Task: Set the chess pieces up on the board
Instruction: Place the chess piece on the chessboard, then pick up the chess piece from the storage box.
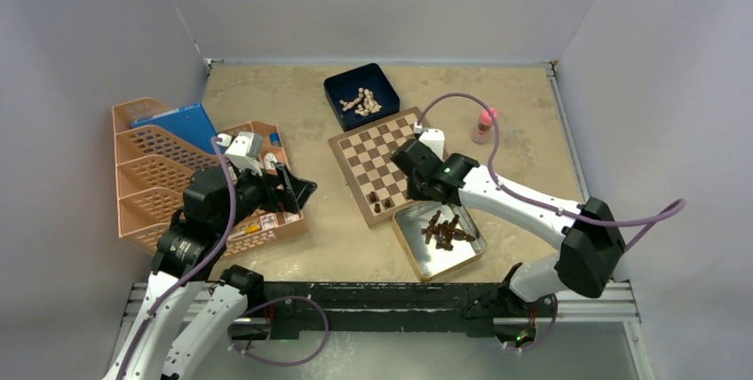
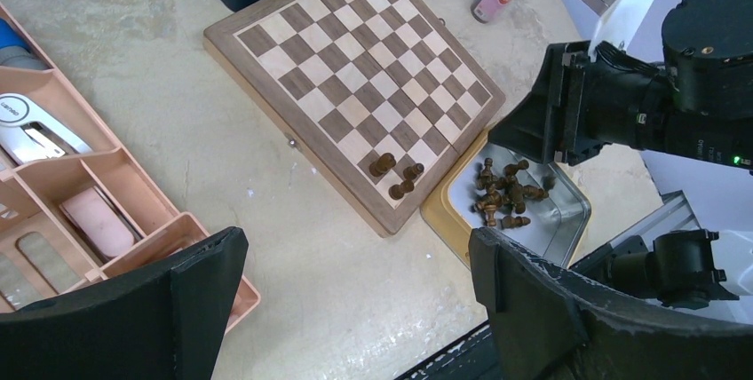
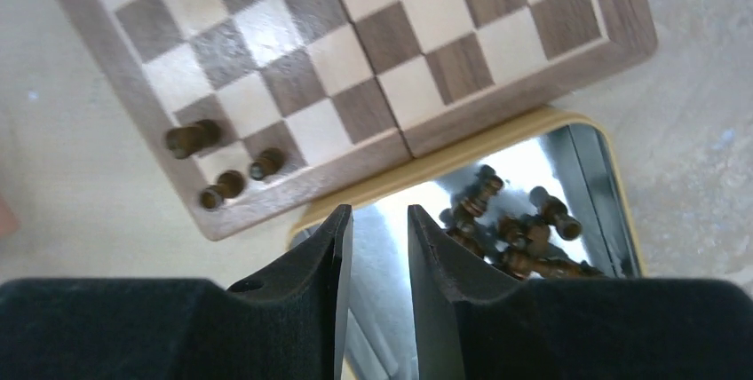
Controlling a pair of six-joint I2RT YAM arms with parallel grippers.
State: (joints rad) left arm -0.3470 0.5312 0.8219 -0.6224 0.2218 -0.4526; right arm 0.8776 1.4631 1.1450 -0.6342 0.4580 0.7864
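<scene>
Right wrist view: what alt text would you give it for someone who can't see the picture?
A black two-fingered tool, its jaws slightly apart and empty, hovers over a shiny silver square tin holding a heap of small dark brown wooden chess pieces. Beyond lies a tan-and-brown wooden chessboard with three more dark pieces at one corner.

The left hand (image 2: 355, 260) is spread wide, while the right hand (image 3: 380, 220) points downward, only narrowly parted.

The board (image 2: 355, 87) is smooth wood with a low satin sheen. The chess pieces (image 2: 502, 198) beside the board are dark wood. The tin (image 2: 568, 216) holding them is mirror-bright metal. The bench (image 2: 133, 87) under the board is matt and mottled, probably laminate.
</scene>
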